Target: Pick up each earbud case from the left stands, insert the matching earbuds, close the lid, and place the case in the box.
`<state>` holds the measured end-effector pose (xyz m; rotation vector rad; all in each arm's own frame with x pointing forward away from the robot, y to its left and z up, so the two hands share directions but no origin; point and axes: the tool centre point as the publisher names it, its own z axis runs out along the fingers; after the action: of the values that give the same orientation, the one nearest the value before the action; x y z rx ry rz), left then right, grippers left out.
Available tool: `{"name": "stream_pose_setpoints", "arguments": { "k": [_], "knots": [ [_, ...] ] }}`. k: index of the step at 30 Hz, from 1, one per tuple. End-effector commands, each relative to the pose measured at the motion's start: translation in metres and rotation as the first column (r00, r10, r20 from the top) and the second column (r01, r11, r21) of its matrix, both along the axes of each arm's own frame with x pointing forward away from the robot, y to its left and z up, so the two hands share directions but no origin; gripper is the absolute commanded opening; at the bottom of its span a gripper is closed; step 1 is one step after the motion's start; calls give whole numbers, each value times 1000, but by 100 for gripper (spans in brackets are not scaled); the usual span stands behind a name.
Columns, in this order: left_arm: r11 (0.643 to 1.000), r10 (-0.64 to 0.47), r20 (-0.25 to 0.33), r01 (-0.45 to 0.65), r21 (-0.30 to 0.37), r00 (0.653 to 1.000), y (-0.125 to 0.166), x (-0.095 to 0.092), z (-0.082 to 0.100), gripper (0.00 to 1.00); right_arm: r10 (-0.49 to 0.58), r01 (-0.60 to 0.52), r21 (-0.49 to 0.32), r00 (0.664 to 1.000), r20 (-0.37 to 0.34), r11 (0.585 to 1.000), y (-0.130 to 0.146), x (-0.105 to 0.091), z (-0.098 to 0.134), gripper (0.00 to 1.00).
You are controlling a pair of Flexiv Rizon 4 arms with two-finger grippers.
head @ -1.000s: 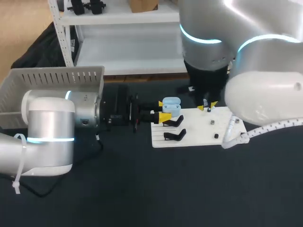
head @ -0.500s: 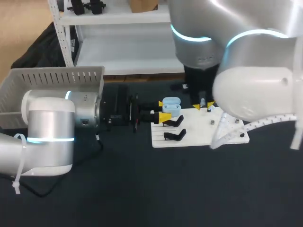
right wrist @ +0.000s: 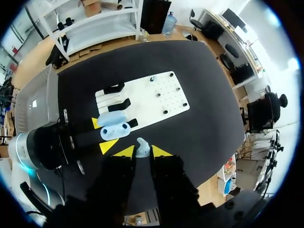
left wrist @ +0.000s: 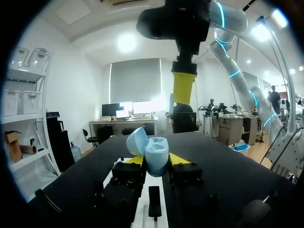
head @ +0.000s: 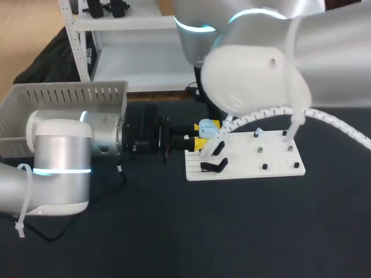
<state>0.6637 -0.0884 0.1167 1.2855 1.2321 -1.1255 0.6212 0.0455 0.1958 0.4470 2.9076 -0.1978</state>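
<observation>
1. Now the right gripper (right wrist: pixel 142 151) has swung from the board (head: pixel 272 162) to above the open case (left wrist: pixel 156 151), pinching an earbud (right wrist: pixel 142 144)
2. The left gripper (left wrist: pixel 156 159) clamps the case by the stands (head: pixel 214 166); insertion seems next

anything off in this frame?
Nothing stands out. The left gripper holds the earbud case, lid open, at the edge of the white board. The right gripper holds one earbud above the table. Nothing looks spilled, damaged or askew.
</observation>
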Motion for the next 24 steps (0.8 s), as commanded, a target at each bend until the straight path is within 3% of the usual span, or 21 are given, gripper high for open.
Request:
{"name": "stream_pose_setpoints", "arguments": {
  "k": [1,10,17,24],
  "knots": [
    [1000,6,2,-6,-2,1000,0,-2,0,0,-4,4,-11,1000,-8,1000,2,2,1,0],
    [1000,6,2,-6,-2,1000,0,-2,0,0,-4,4,-11,1000,-8,1000,2,2,1,0],
    [1000,6,2,-6,-2,1000,0,-2,0,0,-261,263,16,963,-64,965,11,13,3,0],
    [1000,6,2,-6,-2,1000,0,-2,0,0,-337,339,3,937,-93,941,16,12,3,0]
  ]
}}
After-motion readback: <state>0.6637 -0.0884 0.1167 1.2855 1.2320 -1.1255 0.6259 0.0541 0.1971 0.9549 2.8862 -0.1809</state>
